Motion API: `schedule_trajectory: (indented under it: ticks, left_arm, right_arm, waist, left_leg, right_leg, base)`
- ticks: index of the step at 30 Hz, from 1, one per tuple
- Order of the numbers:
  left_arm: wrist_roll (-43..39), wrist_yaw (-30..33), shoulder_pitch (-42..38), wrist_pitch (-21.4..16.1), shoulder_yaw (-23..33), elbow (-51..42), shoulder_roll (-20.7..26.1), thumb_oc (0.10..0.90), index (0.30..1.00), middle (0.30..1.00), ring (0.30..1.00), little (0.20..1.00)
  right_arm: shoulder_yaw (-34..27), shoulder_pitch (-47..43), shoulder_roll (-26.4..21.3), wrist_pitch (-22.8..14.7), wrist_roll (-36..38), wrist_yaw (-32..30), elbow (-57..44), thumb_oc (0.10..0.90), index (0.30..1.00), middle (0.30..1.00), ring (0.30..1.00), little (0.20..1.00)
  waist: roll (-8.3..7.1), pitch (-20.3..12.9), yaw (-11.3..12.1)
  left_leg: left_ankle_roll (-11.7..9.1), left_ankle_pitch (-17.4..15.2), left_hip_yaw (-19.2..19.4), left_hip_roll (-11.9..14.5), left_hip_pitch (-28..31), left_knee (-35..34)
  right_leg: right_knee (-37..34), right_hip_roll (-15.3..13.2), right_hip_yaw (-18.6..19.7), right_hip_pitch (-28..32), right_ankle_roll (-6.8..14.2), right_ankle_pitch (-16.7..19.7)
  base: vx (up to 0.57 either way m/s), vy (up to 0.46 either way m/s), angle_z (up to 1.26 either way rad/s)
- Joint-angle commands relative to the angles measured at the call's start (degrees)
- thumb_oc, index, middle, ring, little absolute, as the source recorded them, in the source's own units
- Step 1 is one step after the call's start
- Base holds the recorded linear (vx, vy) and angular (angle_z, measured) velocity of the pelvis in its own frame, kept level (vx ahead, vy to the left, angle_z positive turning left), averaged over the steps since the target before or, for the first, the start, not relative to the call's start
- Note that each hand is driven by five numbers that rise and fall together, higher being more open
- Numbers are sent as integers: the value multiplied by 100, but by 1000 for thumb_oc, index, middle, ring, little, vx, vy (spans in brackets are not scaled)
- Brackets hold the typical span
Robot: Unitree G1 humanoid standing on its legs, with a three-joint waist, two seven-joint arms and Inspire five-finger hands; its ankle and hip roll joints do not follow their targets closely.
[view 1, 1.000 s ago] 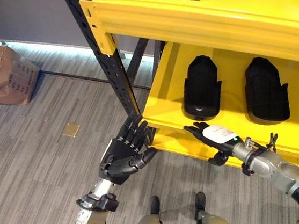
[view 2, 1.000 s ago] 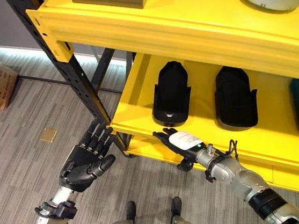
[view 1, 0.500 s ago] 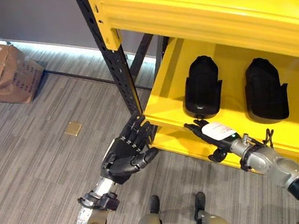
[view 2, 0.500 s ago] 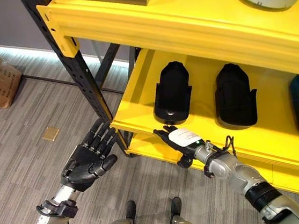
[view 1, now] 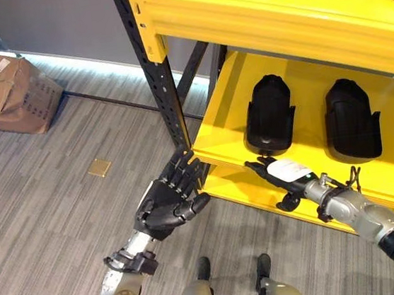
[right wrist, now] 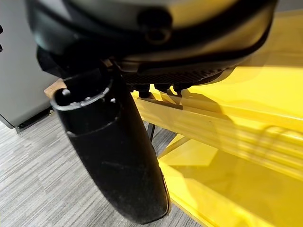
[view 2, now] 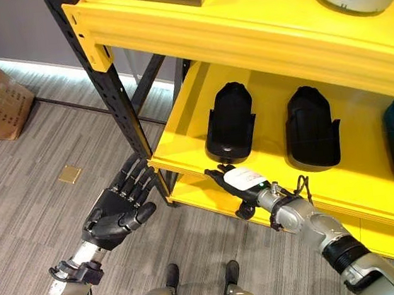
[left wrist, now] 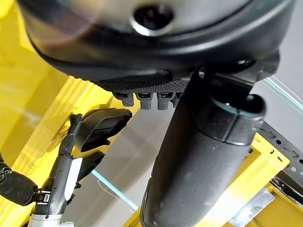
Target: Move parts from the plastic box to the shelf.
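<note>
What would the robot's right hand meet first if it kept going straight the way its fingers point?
Most likely the front edge of the yellow shelf. The right hand, fingers straight, sits at the shelf's front lip, aimed down and left along it; depth is hard to judge, so it might skim the shelf floor first.

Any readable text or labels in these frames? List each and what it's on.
None can be read.
White label on the cardboard box: print too small.
White patch on the right hand: no legible print.
Black parts on the yellow shelf: no markings visible.
</note>
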Motion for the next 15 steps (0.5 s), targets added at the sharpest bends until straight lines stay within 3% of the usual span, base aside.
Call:
schedule_trajectory:
  ticks: [1, 8, 15]
  left_arm:
    - [-65, -331, -169, -382, 6, -690, 171, 900, 1000, 1000, 1000, 1000]
    - [-28, -250, -131, -354, 86, -758, 145, 900, 1000, 1000, 1000, 1000]
    - [7, -227, -100, -351, 95, -775, 130, 900, 1000, 1000, 1000, 1000]
  right_arm:
    - [-261, -877, -263, 388, 623, 36, -57, 900, 1000, 1000, 1000, 1000]
    - [-766, -391, -101, 463, 1964, 694, -895, 900, 1000, 1000, 1000, 1000]
    - [-1138, -145, -108, 160, 1980, 807, -1274, 900, 1000, 1000, 1000, 1000]
  waist:
    - [22, -241, 162]
    - [-28, -254, 22]
    - [-67, -290, -54]
  left_leg:
    - [-25, -60, 51, 159, -220, 241]
    - [-22, -75, 80, 182, -172, 238]
    - [-11, -112, 111, 207, -137, 268]
  right_leg:
    - [943, -366, 168, 121, 248, -793]
    - [966, -361, 242, 117, 247, -803]
    - [976, -329, 301, 133, 246, -817]
  base:
    - [0, 0, 0]
    - [0, 0, 0]
    - [10, -12, -2]
